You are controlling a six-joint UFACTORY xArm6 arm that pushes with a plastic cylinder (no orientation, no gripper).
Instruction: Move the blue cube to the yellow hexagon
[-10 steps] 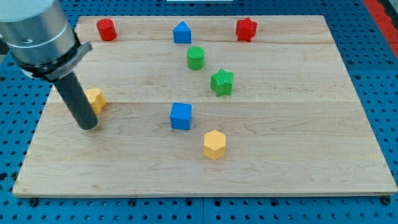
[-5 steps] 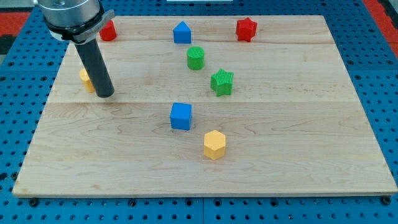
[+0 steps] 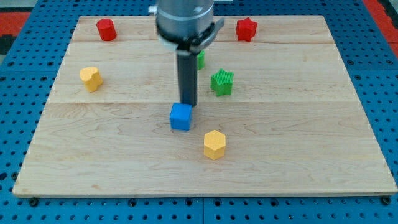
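The blue cube (image 3: 181,116) sits near the middle of the wooden board (image 3: 311,143). The yellow hexagon (image 3: 214,144) lies just to its lower right, a small gap apart. My tip (image 3: 189,103) is right at the cube's top edge, on its upper right side, touching or nearly touching it. The rod rises straight up from there and hides part of the green cylinder (image 3: 200,60) behind it.
A green star (image 3: 222,82) stands right of the rod. A second yellow block (image 3: 91,78) is at the left. A red cylinder (image 3: 106,29) is at the top left, a red star (image 3: 246,28) at the top right.
My tip has swept from the left side of the board, near the left yellow block, rightward to the blue cube's top edge. The blue house-shaped block at the top is now hidden behind the arm.
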